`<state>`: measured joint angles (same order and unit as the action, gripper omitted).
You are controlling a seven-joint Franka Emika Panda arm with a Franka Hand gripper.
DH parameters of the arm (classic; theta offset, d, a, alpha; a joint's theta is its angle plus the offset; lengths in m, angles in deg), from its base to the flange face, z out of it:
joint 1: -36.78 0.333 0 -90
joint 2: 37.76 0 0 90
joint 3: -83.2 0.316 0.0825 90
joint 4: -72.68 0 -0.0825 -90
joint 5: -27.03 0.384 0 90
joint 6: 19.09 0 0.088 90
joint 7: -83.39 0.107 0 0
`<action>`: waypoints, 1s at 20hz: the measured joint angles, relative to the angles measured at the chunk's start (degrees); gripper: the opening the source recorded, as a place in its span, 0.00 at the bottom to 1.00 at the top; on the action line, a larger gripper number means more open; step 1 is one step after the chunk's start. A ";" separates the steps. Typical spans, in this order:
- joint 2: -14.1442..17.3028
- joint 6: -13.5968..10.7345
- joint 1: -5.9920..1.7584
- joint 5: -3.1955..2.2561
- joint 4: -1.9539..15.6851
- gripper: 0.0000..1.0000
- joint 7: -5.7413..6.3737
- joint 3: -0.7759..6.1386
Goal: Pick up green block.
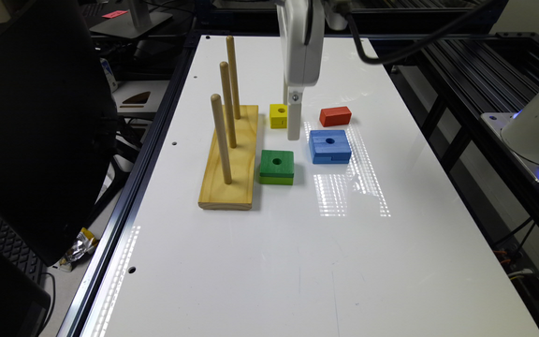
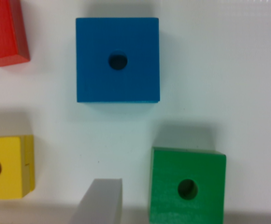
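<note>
Pincer (image 1: 294, 133) hangs wide open and empty mid-frame, above the white tabletop (image 1: 269, 262); square green wooden block (image 1: 276, 167) sits lower left.

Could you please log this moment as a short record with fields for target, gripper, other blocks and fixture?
target: green block, flat on the white table, untouched, beside the peg board
gripper: gripper open, fingers straddling the green block in the wrist view, nothing held
other blocks: blue block with a centre hole; yellow block with a hole; red block, no hole visible
fixture: wooden peg board with three upright pegs, on the exterior view's left of the green block
task status: green block not yet picked up
</note>
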<state>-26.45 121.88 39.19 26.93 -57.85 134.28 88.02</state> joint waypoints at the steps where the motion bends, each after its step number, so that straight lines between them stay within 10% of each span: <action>1: 0.80 0.95 0.00 0.00 -0.05 1.00 0.00 0.00; 20: 2.55 3.10 0.02 0.00 0.91 1.00 0.87 0.92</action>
<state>-23.90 124.97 39.21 26.93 -56.94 135.15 88.94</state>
